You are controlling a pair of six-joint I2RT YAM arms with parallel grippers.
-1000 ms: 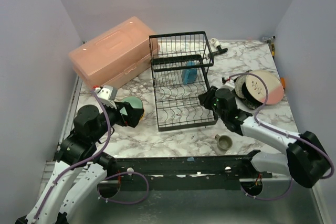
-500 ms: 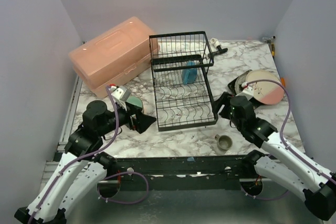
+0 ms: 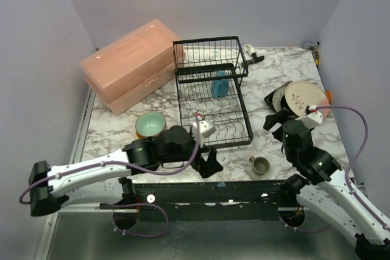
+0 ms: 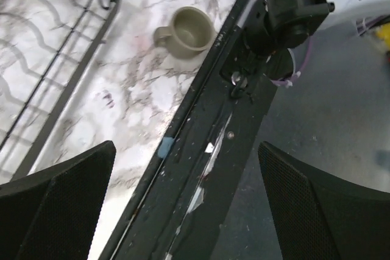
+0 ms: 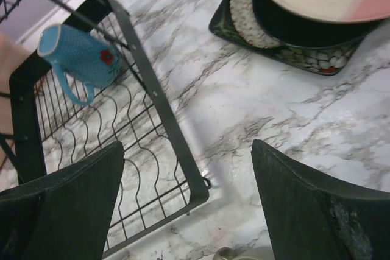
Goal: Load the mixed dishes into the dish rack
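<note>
At the bench's front edge, the olive mug (image 3: 260, 164) is seen outside the dish rack (image 3: 210, 89). The left pincer (image 3: 210, 164) and right pincer (image 5: 186, 150) are held wide apart, empty, ready for it.

Top cam's evenly lit with soft overhead light, faint shadows under the dish rack (image 3: 195, 105) and a mild sheen on the pink box (image 3: 131, 59) at 10 o'clock. Wrist cams are crisp on the marble table (image 4: 128, 89). The fingers (image 4: 58, 205) at 5 and 7 o'clock look dark and soft, and the left view smears toward 3 o'clock.
</note>
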